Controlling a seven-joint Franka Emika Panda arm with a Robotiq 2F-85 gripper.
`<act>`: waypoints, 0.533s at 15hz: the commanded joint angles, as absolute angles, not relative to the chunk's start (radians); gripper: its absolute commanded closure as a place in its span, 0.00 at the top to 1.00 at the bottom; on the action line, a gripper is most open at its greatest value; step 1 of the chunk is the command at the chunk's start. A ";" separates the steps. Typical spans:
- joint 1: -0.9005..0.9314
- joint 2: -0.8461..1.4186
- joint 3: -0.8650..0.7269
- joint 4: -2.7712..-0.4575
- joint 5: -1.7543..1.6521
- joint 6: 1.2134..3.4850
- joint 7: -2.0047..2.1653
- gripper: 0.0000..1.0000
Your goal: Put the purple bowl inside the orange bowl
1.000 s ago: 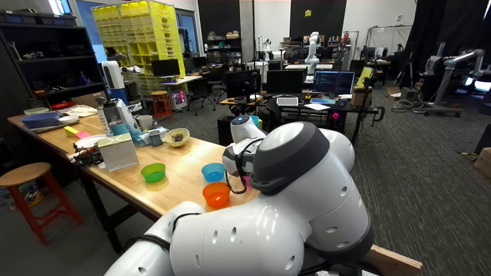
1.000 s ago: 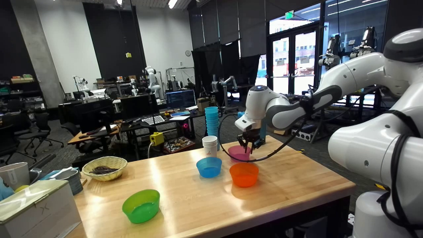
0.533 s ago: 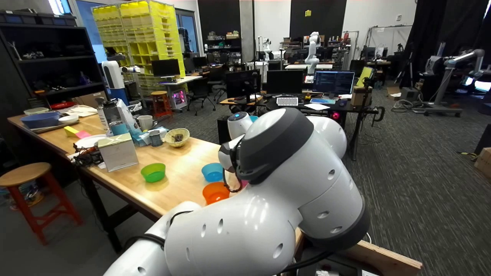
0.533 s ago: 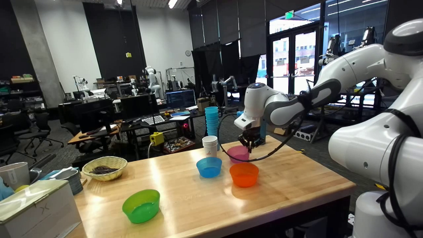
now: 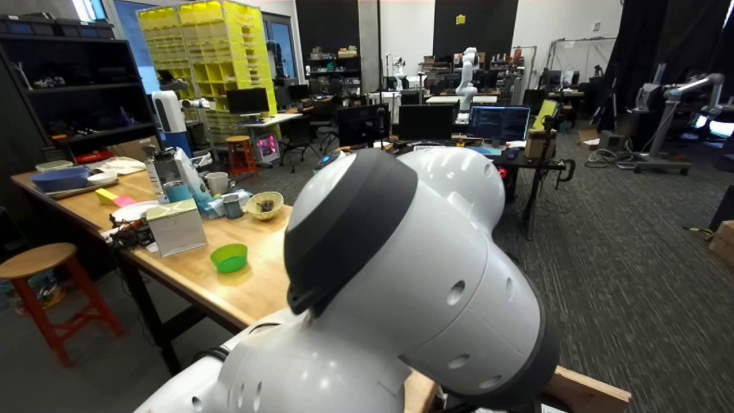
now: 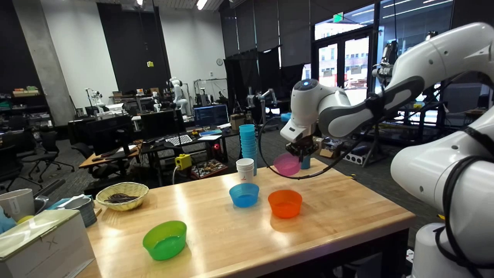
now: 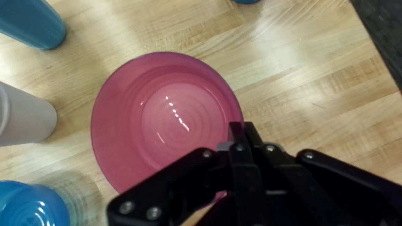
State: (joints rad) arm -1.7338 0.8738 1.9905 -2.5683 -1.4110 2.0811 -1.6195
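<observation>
Apparently at the carrying step: gripping the pinkish-purple bowl by its rim between fingers, aloft beyond the orange bowl. Next: center above it, level, lower inside.

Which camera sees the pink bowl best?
The wrist view: it looks down into the pink bowl, big and close, though partly covered. An exterior view shows it smaller, held by the gripper; in an exterior view the arm hides it.

Glossy plastic, smooth wood.
Pinkish-purple bowl: semi-transp. plastic, shiny, ringed base; orange bowl & green bowl: smooth plastic too. Tbl: wood w/ visible grain, satin sheen. Basket: rough weave, matt.
</observation>
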 commanded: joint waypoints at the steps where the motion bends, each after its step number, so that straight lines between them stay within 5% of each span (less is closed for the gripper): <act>1: -1.847 1.030 2.134 -2.674 -1.436 2.004 -1.706 0.00; 8: -1.800 1.264 2.200 -2.774 -1.416 1.941 -1.886 0.00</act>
State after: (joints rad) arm -1.8402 1.1364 2.2031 -2.7398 -1.4226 1.9785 -1.8097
